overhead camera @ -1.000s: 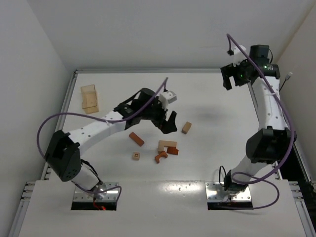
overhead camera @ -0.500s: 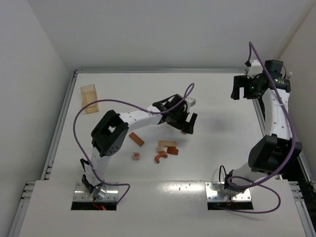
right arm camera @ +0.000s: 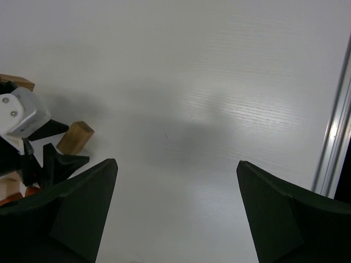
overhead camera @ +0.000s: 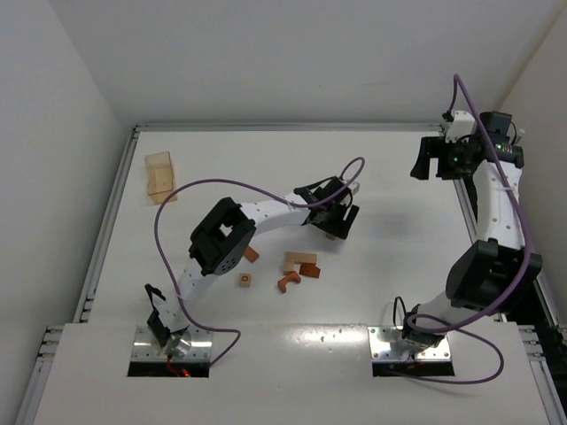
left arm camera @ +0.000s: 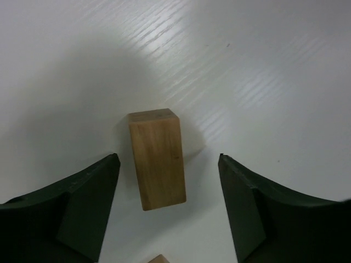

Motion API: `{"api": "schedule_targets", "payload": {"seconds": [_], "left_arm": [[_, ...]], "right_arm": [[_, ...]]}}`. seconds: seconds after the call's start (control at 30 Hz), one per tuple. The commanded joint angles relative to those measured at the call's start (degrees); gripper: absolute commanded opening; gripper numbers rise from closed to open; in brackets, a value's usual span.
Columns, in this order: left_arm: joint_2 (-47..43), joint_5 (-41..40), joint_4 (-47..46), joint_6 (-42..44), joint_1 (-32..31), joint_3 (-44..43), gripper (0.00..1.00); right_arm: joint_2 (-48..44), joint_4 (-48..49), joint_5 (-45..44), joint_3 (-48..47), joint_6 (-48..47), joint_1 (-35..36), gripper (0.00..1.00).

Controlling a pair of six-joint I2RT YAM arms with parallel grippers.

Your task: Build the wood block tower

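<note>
My left jaws are open, straddling the pale tan rectangular wood block [left arm camera: 157, 159] lying flat on the white counter [left arm camera: 263, 66]. It sits nearer one jaw and touches neither. I judge it light, stiff, smooth and not fragile: pinch the long sides mid-length. My right jaws are open, empty, well apart. The loose tan and reddish-brown blocks [overhead camera: 297, 264] lie nearer my arm bases than the left jaws, nothing stacked. A tan corner [left arm camera: 159, 258] is cut off in the wrist view; overhead my wrist mostly hides the block.

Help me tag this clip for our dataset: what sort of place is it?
Probably a robot lab test cell: a white table enclosed by plain white walls, the left arm and right arm bolted at its near edge, and small wooden blocks scattered on it.
</note>
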State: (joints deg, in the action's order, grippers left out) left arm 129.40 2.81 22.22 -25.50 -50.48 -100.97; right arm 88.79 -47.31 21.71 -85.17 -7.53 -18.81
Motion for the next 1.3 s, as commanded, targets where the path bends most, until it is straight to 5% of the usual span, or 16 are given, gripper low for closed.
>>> {"api": "schedule_targets", "payload": {"seconds": [0.0,0.2,0.3,0.33,0.5,0.63,0.73,0.9,1.27], "left_arm": [[2.07,-6.05,1.95,1.41,-1.29,-2.65,0.65],[3.49,-8.96,2.57,2.56,-2.34,-3.18,0.45],[0.86,-8.44,1.78,3.78,-2.34,0.05,0.18],[-0.19,-7.56,0.91,4.31,-2.34,0.94,0.01],[-11.52,2.09,-10.5,5.37,-1.73,14.36,0.0],[-26.96,15.88,-25.71,8.35,-0.41,28.35,0.0],[-30.78,30.47,-27.24,10.02,2.21,30.66,0.0],[-34.3,46.64,-29.16,8.28,3.98,32.14,0.0],[-35.1,48.43,-30.66,5.46,6.53,31.62,0.0]], "right_arm": [[0.33,2.05,3.41,0.26,0.94,-0.7,0.88],[0.85,1.52,5.78,0.26,-0.98,-1.23,0.86],[0.85,0.21,9.9,0.79,-5.54,-1.23,0.83],[1.38,-0.5,11.4,0.79,-7.13,-1.23,0.82],[2.69,-5.75,25.02,2.02,-17.67,-0.53,0.8],[6.99,-19.1,31.63,-2.62,-36.73,-0.53,0.8],[13.76,-33.43,35.49,-9.65,-48.67,-0.53,0.78],[13.95,-33.46,38.93,-7.82,-51.71,5.07,0.75],[10.62,-33.46,48.42,-6.86,-50.39,17.92,0.71]]}}
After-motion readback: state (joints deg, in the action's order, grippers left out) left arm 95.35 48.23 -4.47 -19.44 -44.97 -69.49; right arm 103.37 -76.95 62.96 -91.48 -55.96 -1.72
